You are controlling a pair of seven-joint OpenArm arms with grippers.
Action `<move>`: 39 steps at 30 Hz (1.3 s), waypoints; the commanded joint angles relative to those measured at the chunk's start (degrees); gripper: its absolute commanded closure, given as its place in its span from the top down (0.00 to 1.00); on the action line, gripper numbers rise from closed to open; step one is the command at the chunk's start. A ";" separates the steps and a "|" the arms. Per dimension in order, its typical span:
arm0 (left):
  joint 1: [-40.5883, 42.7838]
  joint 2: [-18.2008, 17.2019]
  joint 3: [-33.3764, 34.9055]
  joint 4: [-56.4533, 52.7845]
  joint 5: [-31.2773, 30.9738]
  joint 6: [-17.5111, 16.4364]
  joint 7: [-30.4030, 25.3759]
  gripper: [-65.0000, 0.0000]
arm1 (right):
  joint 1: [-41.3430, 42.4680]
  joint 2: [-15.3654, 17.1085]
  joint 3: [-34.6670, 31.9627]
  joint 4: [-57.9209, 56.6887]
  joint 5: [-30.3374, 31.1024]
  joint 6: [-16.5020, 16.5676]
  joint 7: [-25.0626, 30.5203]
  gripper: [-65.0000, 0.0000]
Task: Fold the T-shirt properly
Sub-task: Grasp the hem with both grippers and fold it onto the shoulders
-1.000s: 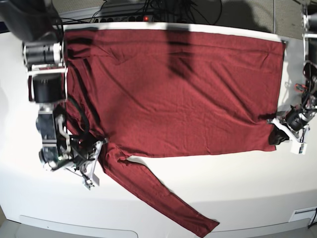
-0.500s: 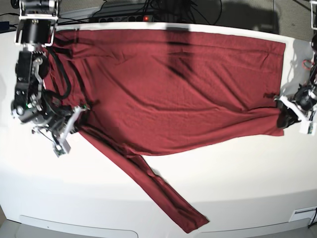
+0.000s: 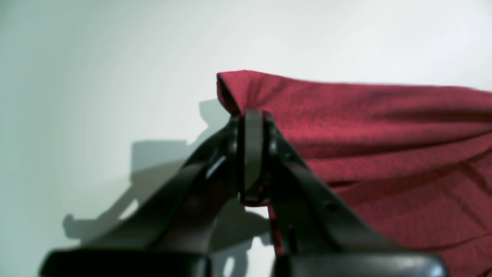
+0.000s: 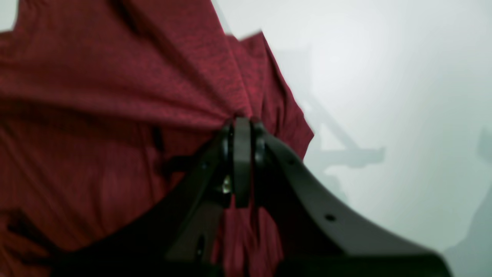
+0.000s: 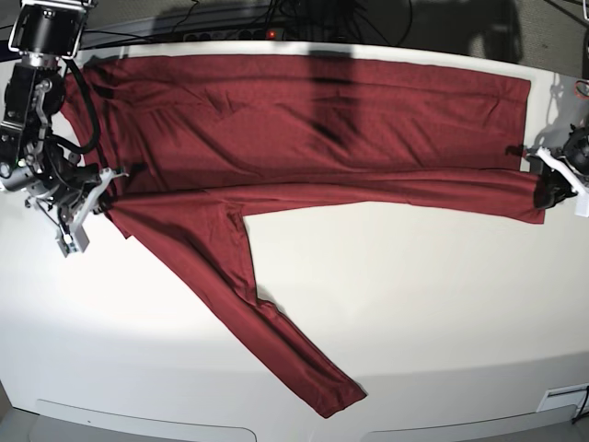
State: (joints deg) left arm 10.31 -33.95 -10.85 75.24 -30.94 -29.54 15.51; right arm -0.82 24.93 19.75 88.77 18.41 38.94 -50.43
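Observation:
The dark red T-shirt (image 5: 322,120) lies spread across the far half of the white table (image 5: 423,304). Its near edge is lifted and pulled taut between both grippers. One long sleeve (image 5: 267,322) trails diagonally toward the front edge. My left gripper (image 5: 549,193), at the right of the base view, is shut on the shirt's hem corner. The left wrist view shows that gripper (image 3: 251,115) pinching the cloth (image 3: 384,127). My right gripper (image 5: 99,195), at the left of the base view, is shut on the shirt beside the sleeve's root. In the right wrist view, fabric (image 4: 115,96) bunches at its closed tips (image 4: 242,122).
A power strip with cables (image 5: 267,32) runs behind the table's far edge. The right arm's body (image 5: 37,110) stands over the shirt's left end. A small label (image 5: 561,398) sits at the table's front right corner.
Both grippers have moved toward the far side, carrying the shirt's near edge over the body. The sleeve has been dragged along, further left and farther from the front edge.

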 commanded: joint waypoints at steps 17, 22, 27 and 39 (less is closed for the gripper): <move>1.38 -1.27 -0.74 1.01 -0.63 -0.90 2.16 0.00 | -6.05 6.10 9.11 1.11 7.80 1.03 -1.03 0.00; 1.07 -1.27 -0.74 1.01 -0.63 -0.85 -0.37 0.00 | -5.22 5.25 9.05 1.11 17.05 1.06 -0.42 0.00; 0.79 -0.59 -0.74 1.01 -0.61 -0.87 -0.81 0.00 | -0.85 3.63 7.52 1.09 19.56 1.06 0.55 0.48; 0.81 3.30 -0.74 1.01 4.22 -0.87 -2.73 0.00 | 8.74 0.66 -9.03 -5.92 7.13 1.06 -4.09 0.49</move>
State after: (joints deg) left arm 11.73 -29.52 -10.94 75.29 -26.28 -30.20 14.13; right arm 6.68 24.36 10.24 81.87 25.12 39.75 -55.22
